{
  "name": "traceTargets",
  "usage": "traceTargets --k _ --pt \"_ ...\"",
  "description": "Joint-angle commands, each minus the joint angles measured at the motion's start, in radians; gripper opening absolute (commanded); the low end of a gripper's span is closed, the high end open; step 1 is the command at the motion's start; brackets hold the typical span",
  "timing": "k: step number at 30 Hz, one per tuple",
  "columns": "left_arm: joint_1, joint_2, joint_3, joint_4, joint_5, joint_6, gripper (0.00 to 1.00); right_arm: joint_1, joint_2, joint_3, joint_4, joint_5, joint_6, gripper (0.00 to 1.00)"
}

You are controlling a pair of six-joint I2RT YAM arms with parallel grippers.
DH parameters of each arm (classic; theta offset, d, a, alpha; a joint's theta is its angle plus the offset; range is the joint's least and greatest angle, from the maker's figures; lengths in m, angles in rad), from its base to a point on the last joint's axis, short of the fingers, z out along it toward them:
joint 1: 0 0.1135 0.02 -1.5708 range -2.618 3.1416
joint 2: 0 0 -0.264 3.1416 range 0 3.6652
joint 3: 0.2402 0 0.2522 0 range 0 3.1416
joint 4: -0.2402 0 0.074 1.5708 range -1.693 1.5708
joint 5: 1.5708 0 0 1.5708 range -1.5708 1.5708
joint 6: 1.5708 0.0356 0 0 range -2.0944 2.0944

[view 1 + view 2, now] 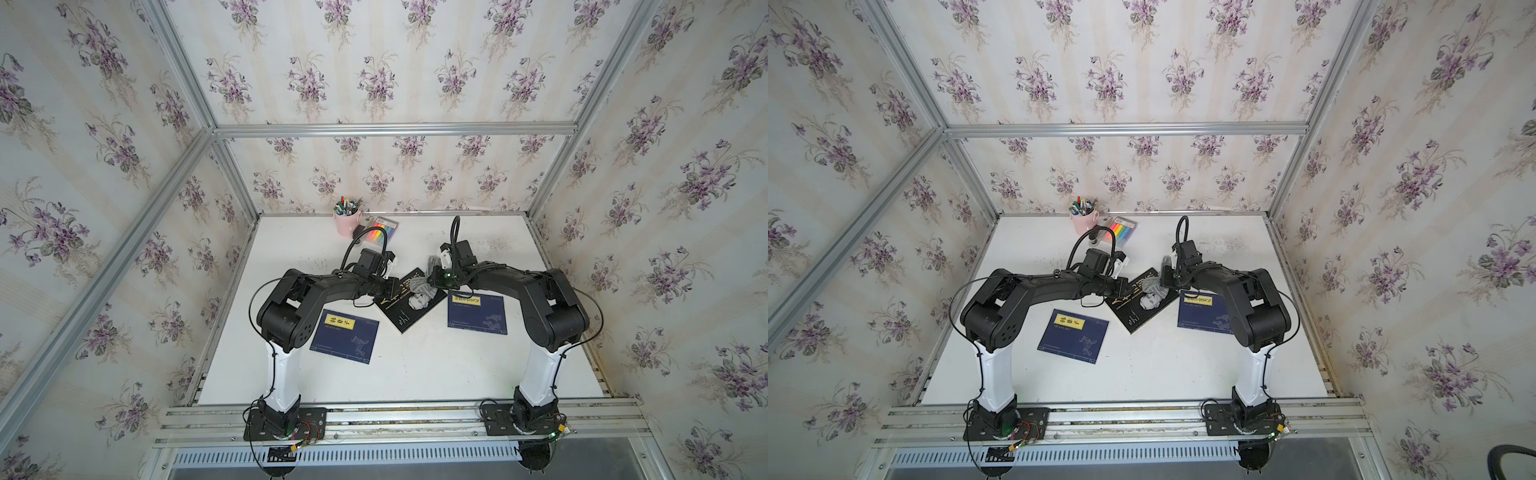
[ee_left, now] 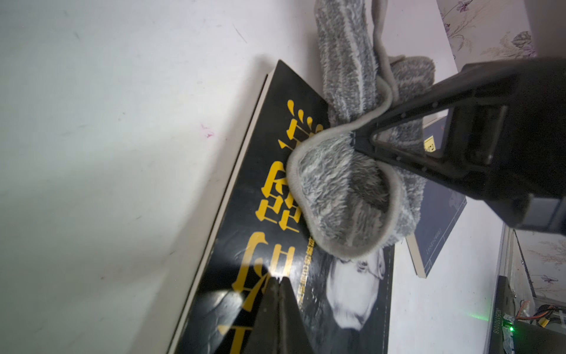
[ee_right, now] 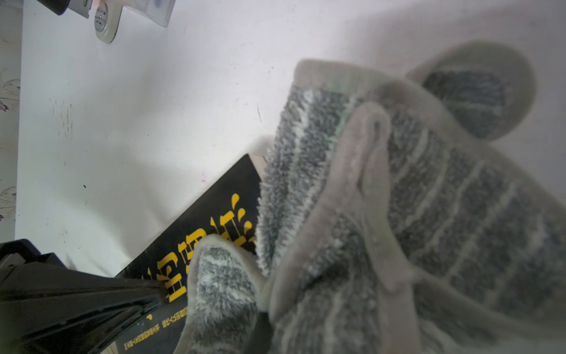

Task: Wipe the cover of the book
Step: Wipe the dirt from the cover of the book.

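Right gripper (image 2: 356, 141) clamped on bunched grey cloth (image 2: 343, 199); cloth droops from its tips onto the book (image 2: 263, 245), over one end of the cover. Left gripper (image 2: 278, 283) fully closed, tips down at the cover by the long edge. Book black, flat, skewed under both grippers. Bare table (image 2: 107, 153) beyond that edge on left gripper's side, free room. Blue book (image 2: 441, 214) just beside the opposite edge, below right gripper. Cover: big yellow Chinese characters, grey face; small print unreadable.
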Motion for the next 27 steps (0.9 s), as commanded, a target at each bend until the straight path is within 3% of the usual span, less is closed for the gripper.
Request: traceTargets --k 1,16,27 --pt "0.001 0.021 -0.015 -0.238 -0.121 0.012 0.0 -0.007 -0.037 -0.039 -0.066 0.052 -0.012 0.0" --pt "0.002 0.025 -0.014 -0.233 -0.119 0.008 0.0 -0.009 -0.252 -0.301 -0.046 0.08 0.006 0.0" --pt "0.002 -0.053 -0.026 -0.236 -0.098 -0.008 0.0 -0.008 -0.225 -0.176 -0.096 0.058 -0.011 0.0"
